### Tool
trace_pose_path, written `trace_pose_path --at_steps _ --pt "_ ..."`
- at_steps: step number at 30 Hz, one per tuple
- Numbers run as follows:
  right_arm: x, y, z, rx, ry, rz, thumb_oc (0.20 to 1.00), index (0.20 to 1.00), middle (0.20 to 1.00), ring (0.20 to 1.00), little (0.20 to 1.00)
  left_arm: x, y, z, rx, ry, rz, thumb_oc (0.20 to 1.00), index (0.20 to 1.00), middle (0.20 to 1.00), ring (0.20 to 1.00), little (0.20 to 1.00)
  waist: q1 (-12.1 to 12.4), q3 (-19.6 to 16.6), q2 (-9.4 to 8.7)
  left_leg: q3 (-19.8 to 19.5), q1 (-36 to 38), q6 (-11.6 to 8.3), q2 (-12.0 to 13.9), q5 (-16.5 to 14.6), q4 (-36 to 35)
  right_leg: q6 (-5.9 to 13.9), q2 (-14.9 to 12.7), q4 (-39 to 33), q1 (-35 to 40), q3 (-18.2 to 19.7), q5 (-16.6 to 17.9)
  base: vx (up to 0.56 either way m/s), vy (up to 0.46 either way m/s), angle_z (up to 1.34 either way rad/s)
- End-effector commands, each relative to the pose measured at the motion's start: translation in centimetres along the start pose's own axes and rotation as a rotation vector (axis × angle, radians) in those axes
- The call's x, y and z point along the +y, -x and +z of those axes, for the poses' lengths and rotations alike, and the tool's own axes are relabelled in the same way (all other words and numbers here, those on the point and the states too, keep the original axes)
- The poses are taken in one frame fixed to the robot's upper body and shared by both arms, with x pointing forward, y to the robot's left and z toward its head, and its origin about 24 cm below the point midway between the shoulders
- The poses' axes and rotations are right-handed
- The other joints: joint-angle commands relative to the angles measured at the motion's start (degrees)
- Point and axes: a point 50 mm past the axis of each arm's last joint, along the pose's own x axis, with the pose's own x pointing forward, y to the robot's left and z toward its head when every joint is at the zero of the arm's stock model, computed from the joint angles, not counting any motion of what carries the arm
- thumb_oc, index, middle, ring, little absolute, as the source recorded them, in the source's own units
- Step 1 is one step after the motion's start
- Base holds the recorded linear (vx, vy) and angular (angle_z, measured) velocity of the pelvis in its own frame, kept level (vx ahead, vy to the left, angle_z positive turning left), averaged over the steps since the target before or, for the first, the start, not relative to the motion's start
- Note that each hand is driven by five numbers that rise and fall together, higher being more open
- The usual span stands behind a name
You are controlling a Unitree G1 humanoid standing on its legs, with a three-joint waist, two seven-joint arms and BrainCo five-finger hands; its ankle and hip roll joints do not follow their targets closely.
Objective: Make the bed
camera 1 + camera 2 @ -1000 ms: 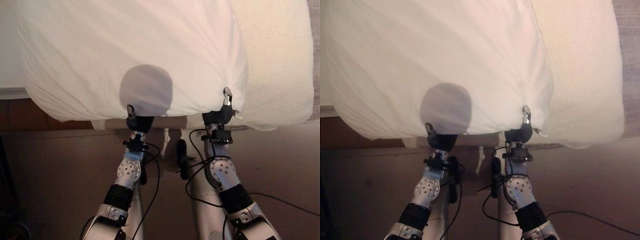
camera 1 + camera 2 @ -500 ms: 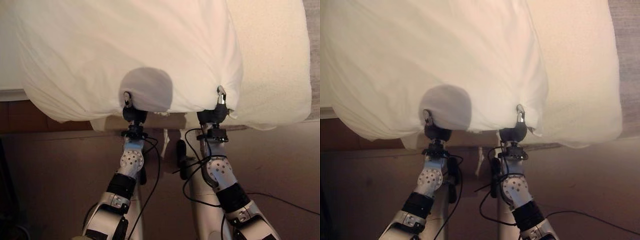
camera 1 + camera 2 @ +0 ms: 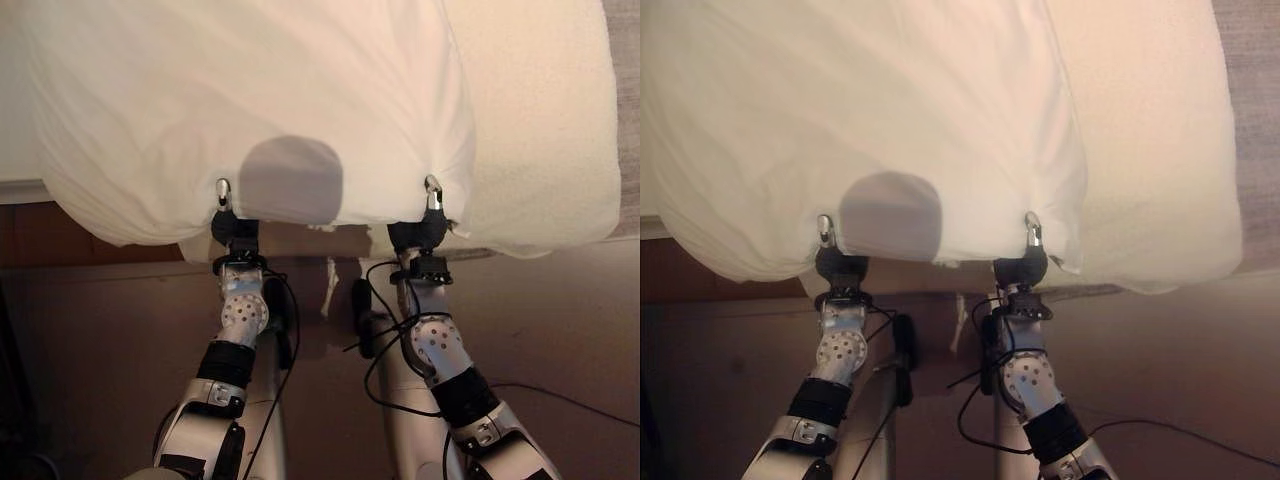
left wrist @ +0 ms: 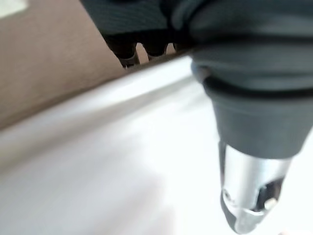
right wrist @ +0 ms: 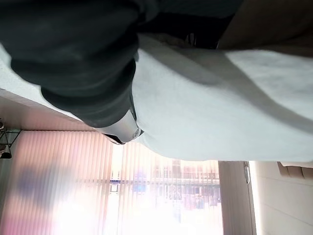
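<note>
The left hand had slid leftward along the white cloth duvet's hem; only the right hand pinched that hem over the cream textured mattress.

Head stereo pair looks down at the bed; wrist cameras sit against its cover.

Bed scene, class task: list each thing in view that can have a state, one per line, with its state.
White duvet: spread on the bed, near edge pinched and lifted at one spot.
Cream mattress cover: bare on the right.
Left hand: open at the duvet's edge.
Right hand: shut on the duvet's edge near its corner.
</note>
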Motion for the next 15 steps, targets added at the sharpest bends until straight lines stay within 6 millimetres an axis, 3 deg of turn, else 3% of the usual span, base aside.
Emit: trace_pose_path --at_steps 1,7,8,9,10,11,15 --pt "2.3 1.1 4.0 -0.160 0.045 0.127 0.200 0.200 0.200 0.200 0.200 1.9 -0.6 7.8 -0.357 -0.018 0.119 1.000 1.000 1.000 1.000 1.000 -0.6 -5.7 1.94 1.8 -1.5 1.58 -1.9 -4.6 4.0 3.96 1.2 -7.7 0.6 -1.3 5.4 0.00 0.000 0.00" --pt "2.3 1.3 4.1 -0.158 0.064 0.114 0.200 0.200 0.200 0.200 0.200 1.9 -0.5 9.1 -0.416 -0.027 0.151 1.000 1.000 1.000 1.000 1.000 -0.5 -5.4 2.24 2.0 -1.0 1.55 -1.8 -4.5 3.6 3.95 1.1 -8.3 1.2 -1.2 5.5 0.00 0.000 0.00" --pt "2.3 1.3 4.2 -0.159 0.068 0.114 0.200 0.200 0.200 0.200 0.200 1.9 -0.5 9.2 -0.412 -0.032 0.153 0.875 0.875 0.875 0.875 0.875 -0.5 -5.4 2.34 2.1 -0.8 1.57 -1.8 -4.6 3.5 3.95 1.1 -8.3 1.3 -1.2 5.5 0.00 0.000 0.00" --pt "2.3 1.3 4.2 -0.159 0.070 0.114 0.200 0.200 0.200 0.200 0.200 1.8 -0.5 9.2 -0.414 -0.033 0.153 0.432 0.432 0.432 0.432 0.432 -0.5 -5.4 2.39 2.1 -0.8 1.55 -1.8 -4.6 3.5 3.92 1.1 -8.3 1.3 -1.1 5.4 0.00 0.000 0.00" --pt "2.2 1.3 4.2 -0.157 0.071 0.110 0.200 0.200 0.200 0.200 0.200 1.9 -0.5 9.1 -0.414 -0.036 0.159 0.269 0.269 0.269 0.269 0.269 -0.5 -5.4 2.41 2.1 -0.7 1.49 -1.8 -4.5 3.6 3.88 1.2 -8.3 1.4 -1.1 5.4 0.00 0.000 0.00" --pt "2.2 1.3 4.1 -0.152 0.074 0.107 0.200 0.200 0.200 0.200 0.200 1.9 -0.5 9.1 -0.412 -0.039 0.160 0.200 0.200 0.200 0.200 0.200 -0.5 -5.4 2.47 2.1 -0.5 1.52 -1.8 -4.6 3.5 3.87 1.2 -8.2 1.4 -1.0 5.4 0.00 0.000 0.00" --pt "2.1 1.3 4.2 -0.153 0.081 0.103 0.200 0.200 0.200 0.200 0.200 1.9 -0.5 8.8 -0.412 -0.032 0.168 0.200 0.200 0.200 0.200 0.200 -0.6 -5.2 2.61 2.2 0.1 1.39 -1.9 -4.3 3.0 3.97 1.2 -8.4 1.8 -0.7 5.7 0.00 -0.002 -0.01"
